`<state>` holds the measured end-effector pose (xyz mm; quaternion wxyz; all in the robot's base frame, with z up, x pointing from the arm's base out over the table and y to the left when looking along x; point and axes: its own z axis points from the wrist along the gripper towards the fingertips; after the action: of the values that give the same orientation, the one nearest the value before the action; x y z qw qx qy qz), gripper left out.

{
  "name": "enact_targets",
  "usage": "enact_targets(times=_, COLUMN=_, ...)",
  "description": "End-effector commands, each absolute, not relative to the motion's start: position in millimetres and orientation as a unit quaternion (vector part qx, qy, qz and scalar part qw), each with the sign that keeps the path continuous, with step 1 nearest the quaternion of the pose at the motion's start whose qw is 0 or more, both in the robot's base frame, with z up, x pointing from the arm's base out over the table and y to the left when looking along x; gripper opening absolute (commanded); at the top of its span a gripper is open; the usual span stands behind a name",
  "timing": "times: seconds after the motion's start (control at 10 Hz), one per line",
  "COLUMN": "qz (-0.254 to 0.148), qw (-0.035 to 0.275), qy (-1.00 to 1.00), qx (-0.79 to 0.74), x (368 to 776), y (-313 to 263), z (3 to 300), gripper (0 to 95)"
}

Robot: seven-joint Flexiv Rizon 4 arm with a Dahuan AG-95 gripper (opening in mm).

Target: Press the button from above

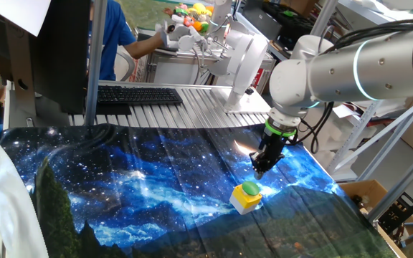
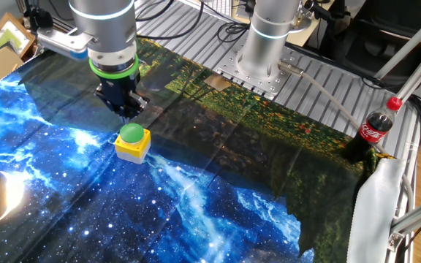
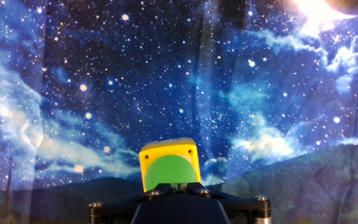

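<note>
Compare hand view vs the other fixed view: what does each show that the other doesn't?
Hand view only: the screws on the gripper, seen from close up.
Other fixed view only: the gripper hanging just above the button with a gap, the arm's base, a cola bottle.
Both: the button, green cap unpressed, on the starry cloth.

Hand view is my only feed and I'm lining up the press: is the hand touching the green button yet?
Observer: No. The hand hangs just above the green button; the other fixed view shows a small gap.
Operator: Anything standing nearby?
Observer: A cola bottle, upright at the edge of the starry cloth, well away from the button.
Operator: Is the box sitting flat?
Observer: Yes, the yellow box rests flat on the cloth.
</note>
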<state>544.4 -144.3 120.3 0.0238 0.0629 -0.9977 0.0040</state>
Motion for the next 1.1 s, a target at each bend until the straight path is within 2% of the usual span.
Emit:
enact_targets(times=0.1, qz=0.004, qw=0.021, qy=-0.998, qx=0.062, x=544.4, y=-143.0, z=116.0, gripper=0.0)
enact_targets(times=1.1, qz=0.004, qw=0.006, qy=-0.999, qx=0.054, x=542.1, y=-137.4, z=99.9, gripper=0.0)
